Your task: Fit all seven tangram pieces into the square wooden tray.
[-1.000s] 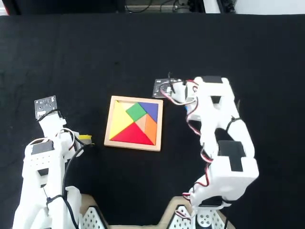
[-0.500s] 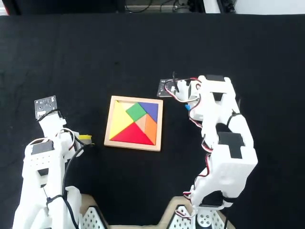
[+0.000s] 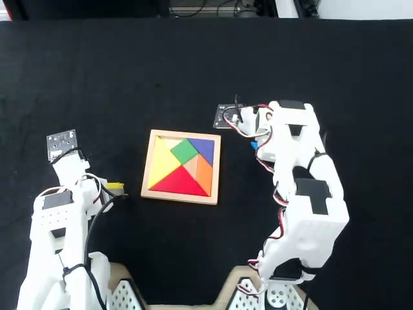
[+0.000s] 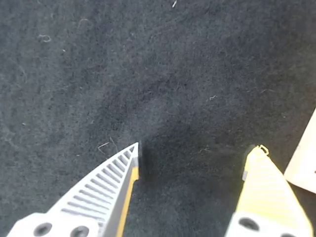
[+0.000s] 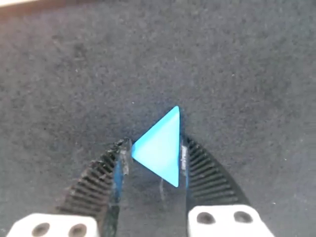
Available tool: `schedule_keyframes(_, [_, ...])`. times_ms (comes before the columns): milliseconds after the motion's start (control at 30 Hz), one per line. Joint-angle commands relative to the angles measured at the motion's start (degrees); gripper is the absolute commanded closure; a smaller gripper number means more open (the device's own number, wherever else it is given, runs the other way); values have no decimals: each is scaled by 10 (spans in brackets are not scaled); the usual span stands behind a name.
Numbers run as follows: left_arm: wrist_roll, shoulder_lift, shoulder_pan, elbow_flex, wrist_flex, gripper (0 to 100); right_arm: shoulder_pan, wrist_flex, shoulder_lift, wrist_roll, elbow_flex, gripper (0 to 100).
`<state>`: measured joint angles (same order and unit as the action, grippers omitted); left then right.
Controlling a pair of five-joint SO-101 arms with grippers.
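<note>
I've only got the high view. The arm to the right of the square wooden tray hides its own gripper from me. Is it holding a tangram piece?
Observer: Yes. The right wrist view shows the right gripper shut on a light blue triangular piece, one flat edge against a finger, over the black cloth.
Operator: And the other arm?
Observer: The left gripper is open and holds nothing, with bare cloth beneath it.
</note>
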<state>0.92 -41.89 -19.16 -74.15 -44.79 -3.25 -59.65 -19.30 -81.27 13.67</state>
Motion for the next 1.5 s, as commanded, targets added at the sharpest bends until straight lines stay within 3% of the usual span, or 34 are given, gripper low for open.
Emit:
schedule_keyframes(0, [-7, -5, 5, 6, 3, 668, -8, -5, 2, 4, -20, 907])
schedule_keyframes(167, [-7, -5, 6, 6, 3, 668, 0, -11, 18, 10, -38, 988])
schedule_keyframes(400, [-7, -5, 6, 6, 3, 668, 37, -69, 72, 77, -107, 988])
schedule_keyframes(733, [-7, -5, 7, 6, 3, 668, 171, -94, 87, 167, -183, 988])
schedule_keyframes(933, [-7, -5, 6, 5, 3, 668, 255, -94, 10, 230, -269, 988])
schedule_keyframes(1100, [-7, -5, 7, 5, 3, 668, 276, -105, -108, 276, -382, 988])
schedule_keyframes(1467, [-7, -5, 7, 7, 3, 668, 334, -296, -283, 302, -666, 988])
